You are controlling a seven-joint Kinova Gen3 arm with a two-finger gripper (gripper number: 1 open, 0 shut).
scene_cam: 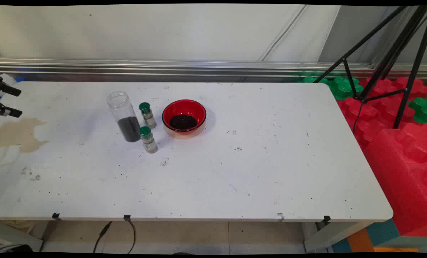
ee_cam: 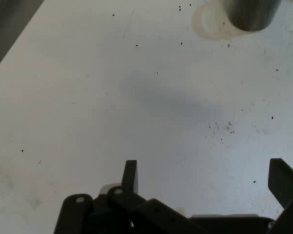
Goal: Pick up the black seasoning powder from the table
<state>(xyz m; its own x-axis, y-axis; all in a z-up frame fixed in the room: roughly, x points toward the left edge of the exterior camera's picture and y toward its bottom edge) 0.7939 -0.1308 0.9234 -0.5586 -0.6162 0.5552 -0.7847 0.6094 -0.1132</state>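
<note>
In the hand view my gripper (ee_cam: 206, 179) hangs open over bare white table (ee_cam: 88, 97), with nothing between its fingers (ee_cam: 130, 174). A jar with dark contents (ee_cam: 249, 14) shows at that view's top edge, well apart from the fingers. The gripper also appears in the main view. There, a clear jar (scene_cam: 123, 116) partly filled with dark powder stands left of centre. Two small green-capped bottles (scene_cam: 147, 115) (scene_cam: 148, 139) stand just to its right. A red bowl (scene_cam: 184, 118) with dark contents sits right of the bottles.
A brown shadow falls on the table (scene_cam: 235, 172) near its left edge. My gripper's black fingers poke in at the left. A black tripod (scene_cam: 389, 53) and red and green foam blocks (scene_cam: 399, 143) stand beyond the table's right end.
</note>
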